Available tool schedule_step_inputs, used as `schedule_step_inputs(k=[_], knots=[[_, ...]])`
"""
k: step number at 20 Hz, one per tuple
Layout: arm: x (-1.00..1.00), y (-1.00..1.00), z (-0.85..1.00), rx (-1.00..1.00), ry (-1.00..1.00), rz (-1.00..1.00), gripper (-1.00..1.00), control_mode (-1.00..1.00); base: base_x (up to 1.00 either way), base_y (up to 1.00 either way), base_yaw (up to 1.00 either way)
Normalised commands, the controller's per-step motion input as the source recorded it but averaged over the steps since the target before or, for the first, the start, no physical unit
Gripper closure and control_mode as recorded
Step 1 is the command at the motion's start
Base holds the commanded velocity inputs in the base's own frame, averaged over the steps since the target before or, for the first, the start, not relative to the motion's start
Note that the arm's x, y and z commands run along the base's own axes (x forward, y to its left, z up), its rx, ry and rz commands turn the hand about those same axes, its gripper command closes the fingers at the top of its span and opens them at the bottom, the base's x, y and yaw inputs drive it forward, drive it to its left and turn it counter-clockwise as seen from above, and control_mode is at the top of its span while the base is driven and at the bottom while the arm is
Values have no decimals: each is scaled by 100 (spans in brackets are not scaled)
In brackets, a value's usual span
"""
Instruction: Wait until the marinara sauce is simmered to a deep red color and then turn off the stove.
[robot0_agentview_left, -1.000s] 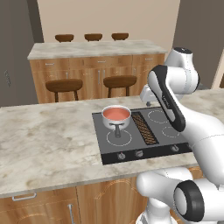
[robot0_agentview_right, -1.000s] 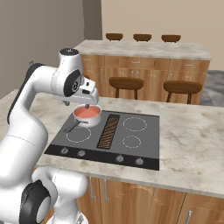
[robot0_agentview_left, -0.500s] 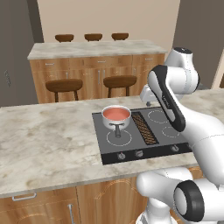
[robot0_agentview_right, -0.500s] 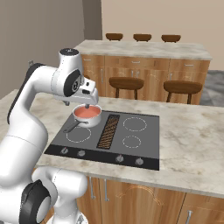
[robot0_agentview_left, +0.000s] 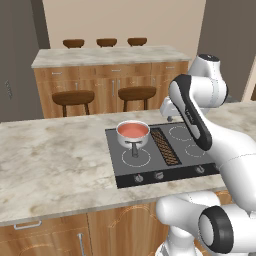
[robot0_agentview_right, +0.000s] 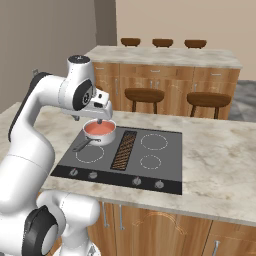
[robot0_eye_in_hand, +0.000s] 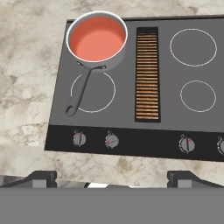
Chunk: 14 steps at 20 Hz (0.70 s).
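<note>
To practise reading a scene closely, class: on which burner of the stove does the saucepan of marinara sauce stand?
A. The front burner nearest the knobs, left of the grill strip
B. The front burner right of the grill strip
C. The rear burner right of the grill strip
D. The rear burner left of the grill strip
D: the saucepan sits behind the bare front ring, left of the grill strip, its handle reaching toward the knobs.

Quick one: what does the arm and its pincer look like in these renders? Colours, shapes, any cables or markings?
The arm is glossy white with rounded, bulbous link shells and dark grey to black bands and round caps at the joints. No external cables are visible. The pincer has two small, dark, blocky finger tips; they rise at the bottom of the hand view.
</note>
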Motion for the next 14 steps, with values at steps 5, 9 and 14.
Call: schedule_step_inputs(k=[5, 9, 14], knots=[[0, 0, 0, 0, 0, 0, -100, -100, 0, 0, 0], [0, 0, 0, 0, 0, 0, -100, -100, 0, 0, 0], [0, 0, 0, 0, 0, 0, -100, -100, 0, 0, 0]])
